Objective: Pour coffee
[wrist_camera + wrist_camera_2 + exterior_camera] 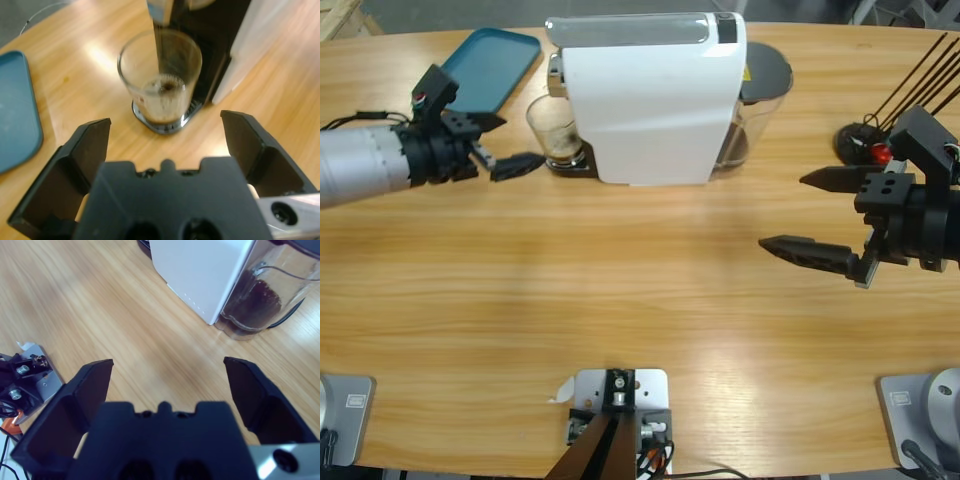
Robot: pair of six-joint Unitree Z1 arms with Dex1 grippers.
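A small clear glass tumbler (552, 130) (160, 75) stands on the drip tray under the spout of the white coffee machine (645, 100) (260, 45). At its bottom lies a thin layer of brown coffee (160, 107) with pale foam on it. My left gripper (523, 140) (165, 120) is open just short of the tumbler, one jaw on each side of the line toward it, touching nothing. Far to the right, my right gripper (782, 212) (167, 364) hangs open and empty over bare table, facing the machine (200, 270).
A teal tray (490, 62) (15, 110) lies at the back left, behind the left arm. A clear water tank (760, 100) (260, 295) sits against the machine's right side. A black stand with thin rods (865, 140) is at the far right.
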